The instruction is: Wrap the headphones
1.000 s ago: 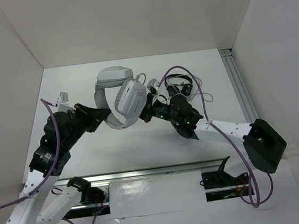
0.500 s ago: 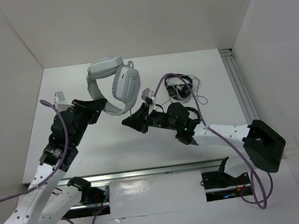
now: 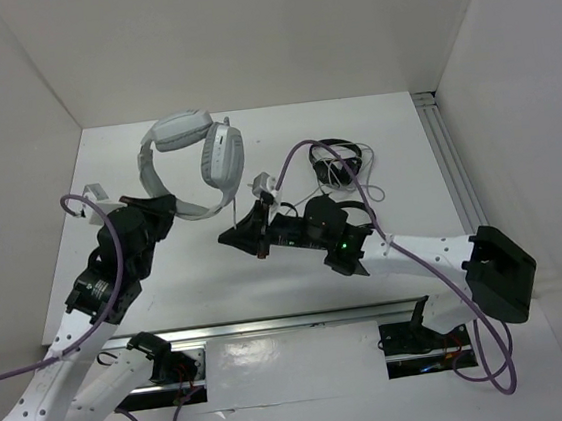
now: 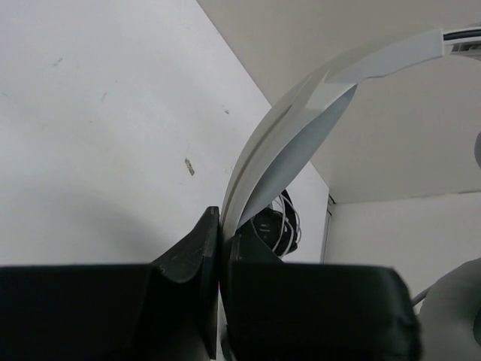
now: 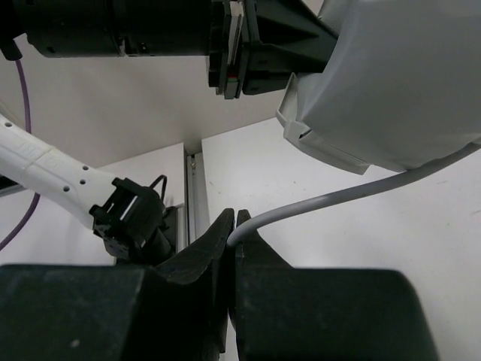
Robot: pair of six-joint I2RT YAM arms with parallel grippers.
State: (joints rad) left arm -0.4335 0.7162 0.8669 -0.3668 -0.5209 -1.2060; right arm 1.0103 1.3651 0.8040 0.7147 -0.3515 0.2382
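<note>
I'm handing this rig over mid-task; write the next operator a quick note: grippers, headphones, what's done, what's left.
Left gripper: shut on the headband of the headphones, held up at rear left.
Right gripper: shut on the cable running from an earcup.
Done: both grasps.
Left: wind the cable around the headphones; no turns visible yet.

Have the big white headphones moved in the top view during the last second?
Yes. The headphones have shifted left, away from the small black headphones, which stayed in place, and slightly toward the back wall.
</note>
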